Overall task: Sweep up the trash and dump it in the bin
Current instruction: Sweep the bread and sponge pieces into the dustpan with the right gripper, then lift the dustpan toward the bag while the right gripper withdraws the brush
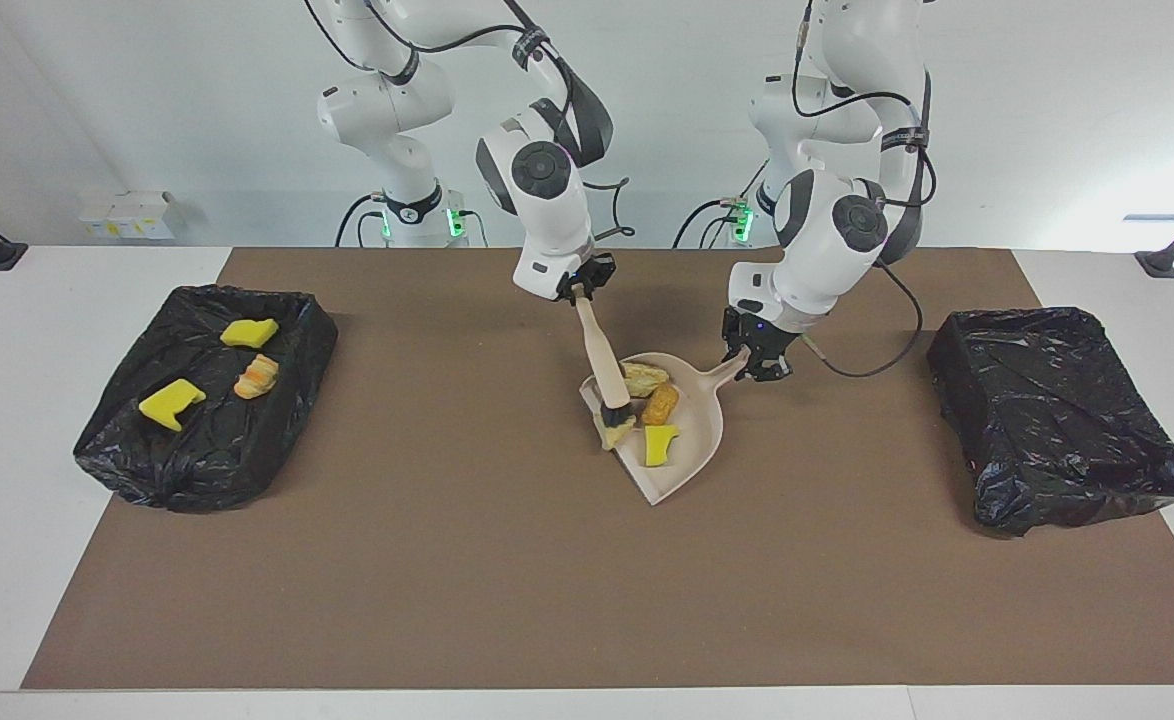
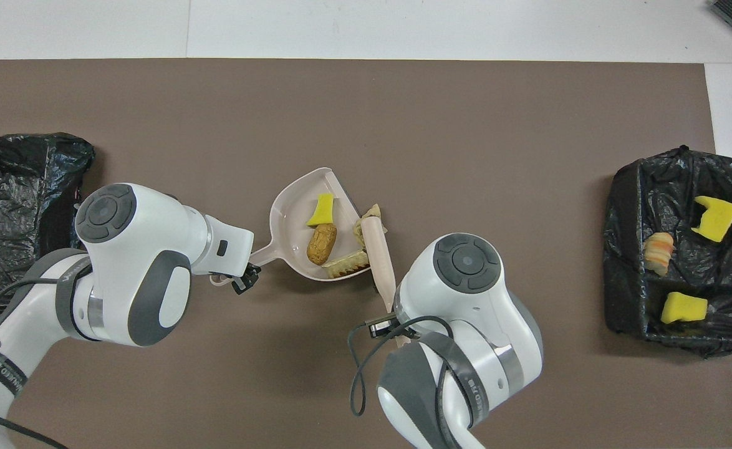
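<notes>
Right hand (image 1: 579, 291): pinching the brush (image 1: 604, 367) handle, brush tilted, bristles at the dustpan (image 1: 699, 432) lip.
Left hand (image 1: 759, 365): clamped on the dustpan handle.
Trash (image 1: 660, 404): three chunks in the dustpan, a fourth at its lip; three in the bin (image 1: 277, 420) at the right arm's end of the bench.

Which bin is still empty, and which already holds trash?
The black bin at the left arm's end shows nothing inside. The other bin holds two yellow chunks and one orange lump.

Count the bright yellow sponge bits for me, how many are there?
3. Two sponge bits lie in the black bin at the right arm's end of the table. One sits in the dustpan. Others may be hidden.
</notes>
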